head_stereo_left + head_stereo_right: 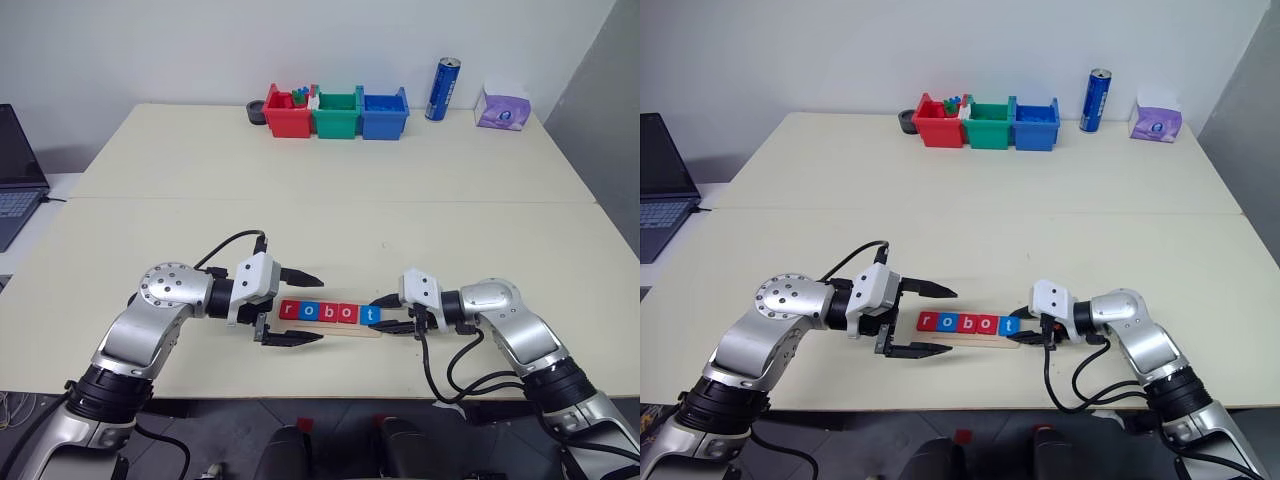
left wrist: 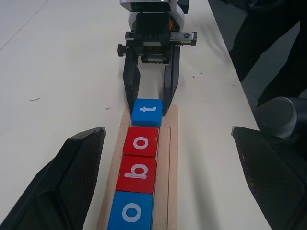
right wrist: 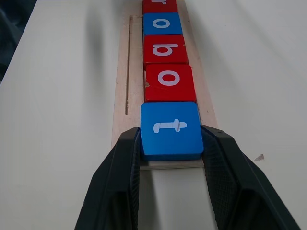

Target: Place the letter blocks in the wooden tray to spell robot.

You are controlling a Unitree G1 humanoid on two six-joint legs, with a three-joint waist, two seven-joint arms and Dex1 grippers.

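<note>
On the pale surface (image 1: 320, 230), the wooden tray (image 2: 171, 158) lies near the front edge, between the two arms. Five letter blocks sit on it in a row, touching one another and reading r, o, b, o, t from the robot's left to its right: a red r block (image 1: 290, 310), a blue o block (image 1: 308, 311), a red b block (image 1: 327, 312), a red o block (image 1: 346, 313) and a blue t block (image 3: 171, 130).

The right tool (image 3: 171, 143) lies low at the tray's right end, pointing left along it. Its two black fingers (image 3: 125, 158) press against the opposite sides of the t block, gripping it; the block rests at the tray's end, against the red o block.

The left tool (image 1: 303, 307) sits at the tray's left end, pointing right. Its jaws stand wide apart, one finger on the far side of the tray and one on the near side, holding nothing.

At the far edge of the surface stand a red bin (image 1: 287, 112), a green bin (image 1: 336, 114) and a blue bin (image 1: 384, 113) side by side, with a blue can (image 1: 442, 89) and a purple tissue box (image 1: 503, 106) to their right. A laptop (image 1: 18, 170) lies at the left.
</note>
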